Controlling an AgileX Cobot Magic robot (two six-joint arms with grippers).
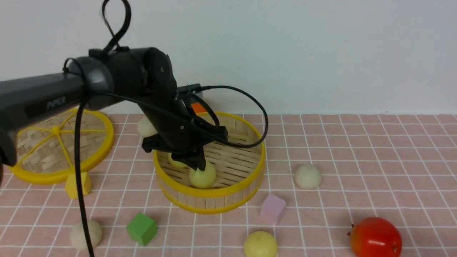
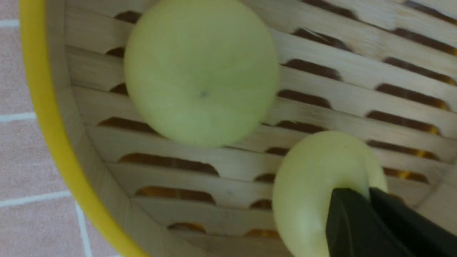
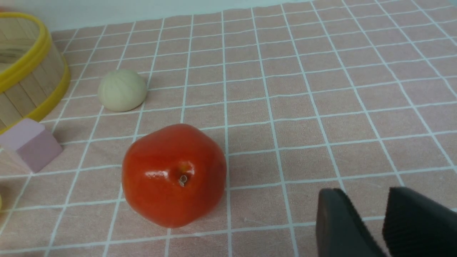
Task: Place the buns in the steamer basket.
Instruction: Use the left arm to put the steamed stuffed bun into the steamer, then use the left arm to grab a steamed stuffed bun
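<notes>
The steamer basket [image 1: 214, 200] stands in the middle of the cloth. My left gripper [image 1: 199, 165] reaches down into it, shut on a pale yellow bun [image 1: 203, 176] low over the slatted floor. In the left wrist view the fingers [image 2: 357, 221] pinch that bun [image 2: 314, 185]. A second pale yellow bun [image 2: 200, 71] lies on the basket floor [image 1: 176, 162]. Outside the basket are off-white buns behind the arm [image 1: 145, 126], to the right [image 1: 307, 176] and at the front left [image 1: 85, 233], and a pale yellow bun [image 1: 260, 245] in front. My right gripper [image 3: 371, 200] is empty, with its jaws slightly apart over the cloth.
The flat woven lid [image 1: 59, 142] lies at the left. A yellow cube [image 1: 78, 184], a green cube [image 1: 141, 228] and a pink cube [image 1: 272, 208] lie round the basket. A big red fruit [image 1: 375, 237] sits at the front right, close to my right gripper [image 3: 175, 175]. Something orange [image 1: 198, 107] shows behind the basket.
</notes>
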